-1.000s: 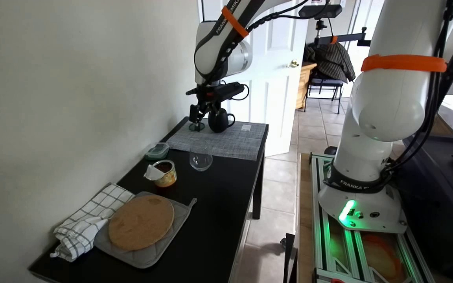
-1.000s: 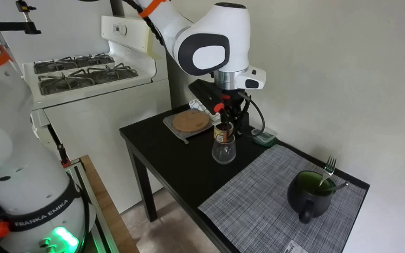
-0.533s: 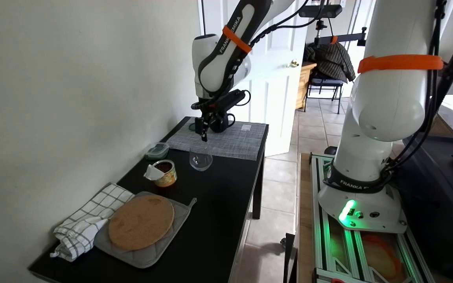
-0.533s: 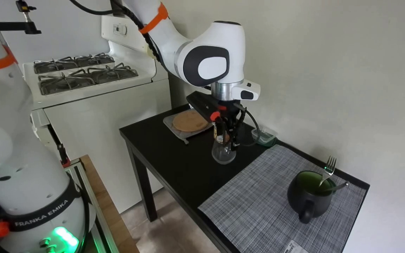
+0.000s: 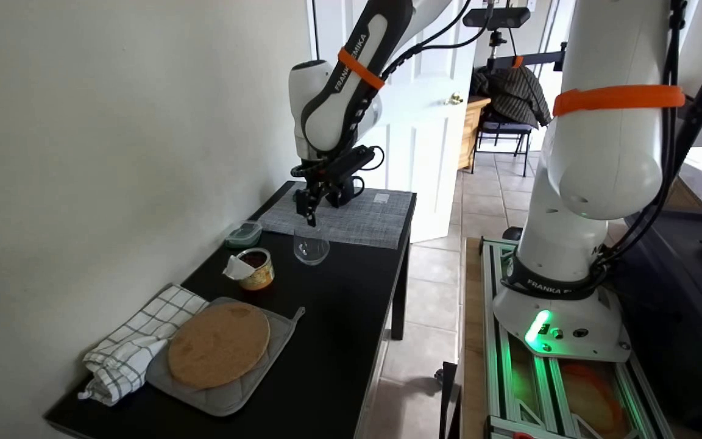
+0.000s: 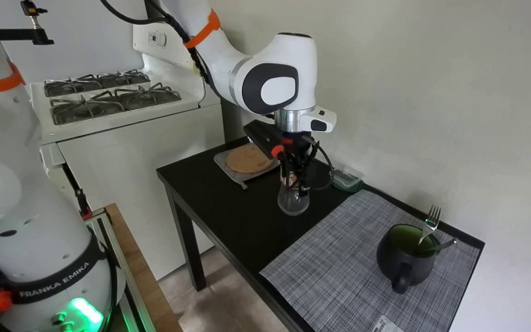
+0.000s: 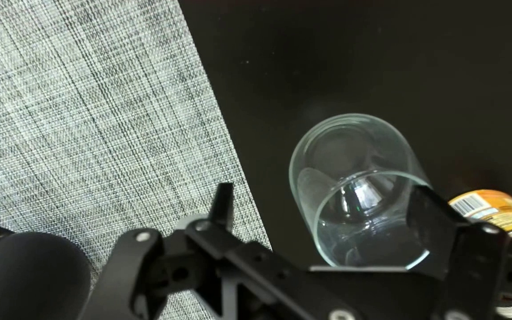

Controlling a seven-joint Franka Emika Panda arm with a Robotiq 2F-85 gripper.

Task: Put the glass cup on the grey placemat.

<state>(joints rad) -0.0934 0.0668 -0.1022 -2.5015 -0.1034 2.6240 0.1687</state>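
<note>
Pale wall (image 5: 119, 134), glass cup (image 7: 356, 193) on table (image 5: 329, 323).

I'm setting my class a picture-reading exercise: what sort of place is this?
Probably a home kitchen: a white stove with burner grates, a dark mug holding a fork and a checked cloth point that way.

We see a black table (image 5: 326, 311) along a pale wall (image 5: 144, 122), a white door (image 5: 430, 152), pale floor tiles (image 5: 431, 292) and a white stove (image 6: 141, 152).
</note>
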